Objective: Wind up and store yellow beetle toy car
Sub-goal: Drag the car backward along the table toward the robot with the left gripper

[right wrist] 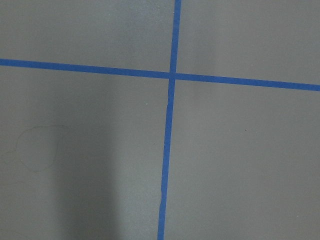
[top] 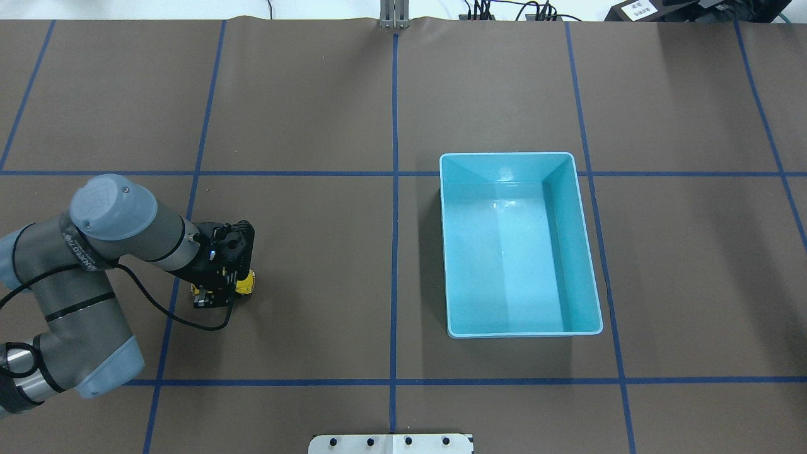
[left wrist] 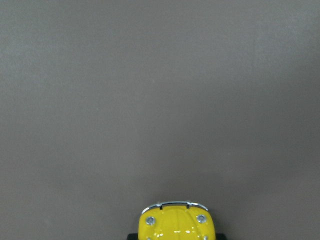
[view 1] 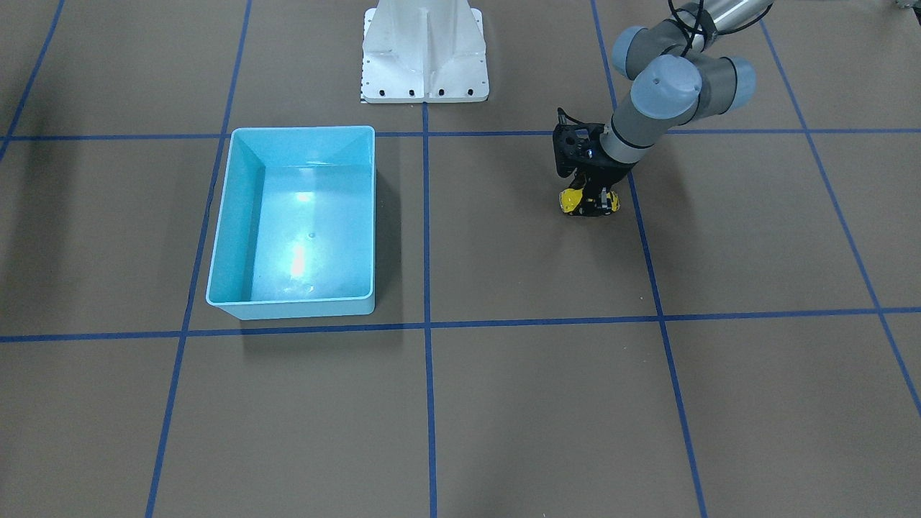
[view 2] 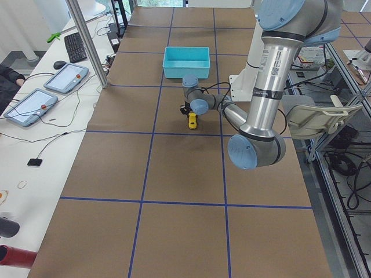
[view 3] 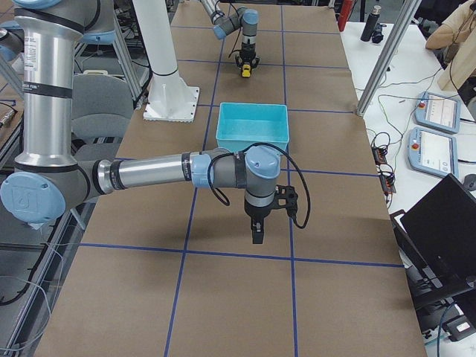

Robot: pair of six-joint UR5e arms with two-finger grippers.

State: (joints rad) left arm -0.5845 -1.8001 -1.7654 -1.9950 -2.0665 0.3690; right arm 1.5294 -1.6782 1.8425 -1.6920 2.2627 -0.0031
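The yellow beetle toy car (view 1: pixel 573 199) stands on the brown table, on the robot's left side. My left gripper (view 1: pixel 591 201) is down over it, and its black fingers are closed on the car's sides. The overhead view shows the car (top: pixel 248 282) poking out from under the gripper (top: pixel 226 289). The left wrist view shows only the car's rounded nose (left wrist: pixel 176 226) at the bottom edge. My right gripper (view 3: pixel 256 236) hangs over bare table, far from the car. It shows only in the exterior right view, so I cannot tell whether it is open or shut.
An open, empty turquoise bin (top: pixel 445 252) stands on the robot's right side of the table; it also shows in the front-facing view (view 1: pixel 221 237). The white robot base (view 1: pixel 424 65) is at the table's edge. Blue tape lines grid the mat.
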